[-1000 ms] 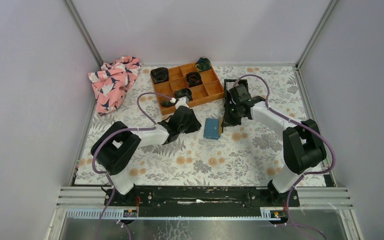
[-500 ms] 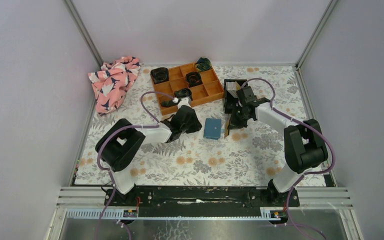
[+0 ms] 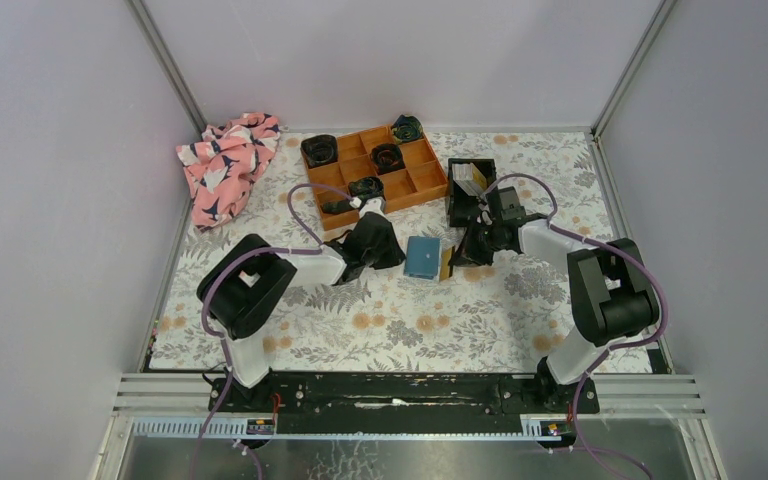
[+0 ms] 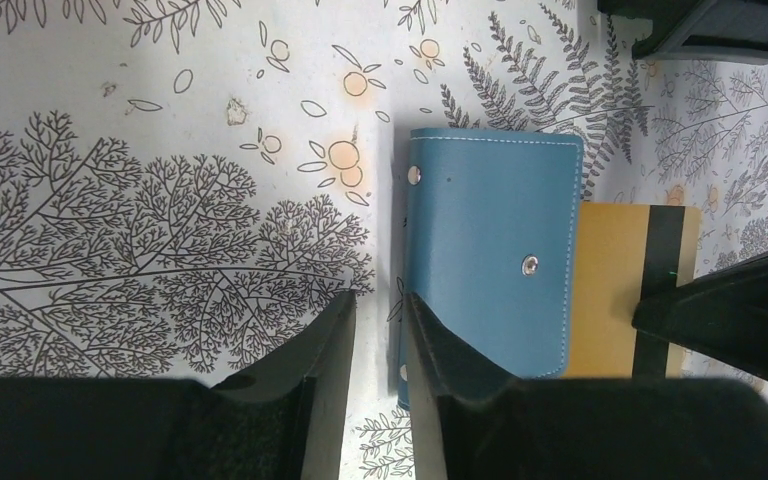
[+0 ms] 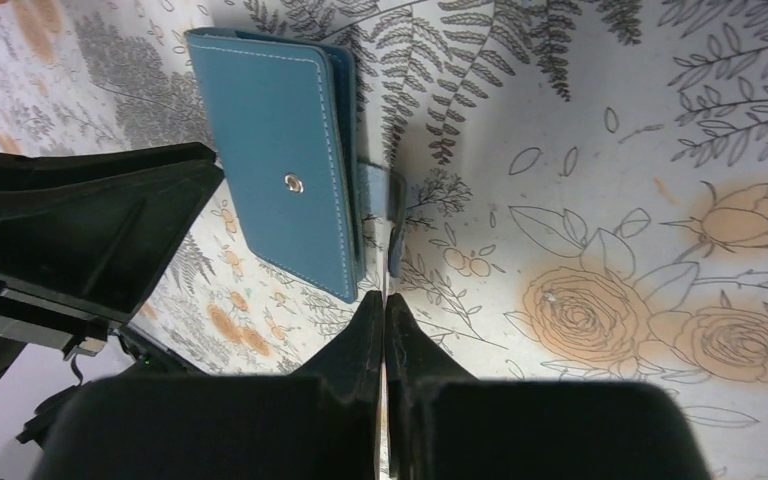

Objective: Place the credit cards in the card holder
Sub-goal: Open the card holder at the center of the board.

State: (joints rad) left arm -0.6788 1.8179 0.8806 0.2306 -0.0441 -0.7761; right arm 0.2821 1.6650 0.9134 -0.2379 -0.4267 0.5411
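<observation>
Card holder [image 4: 490,250] is laid flat on desk [image 4: 160,150]; left fingers [image 4: 325,385] are held apart at its edge, right fingers [image 5: 355,350] pressed together alongside.

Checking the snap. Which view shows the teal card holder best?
The left wrist view: the card holder fills the middle, square-on, its snaps and stitching sharp. The right wrist view shows it slanted near a corner; the top view, only a small blue patch.
</observation>
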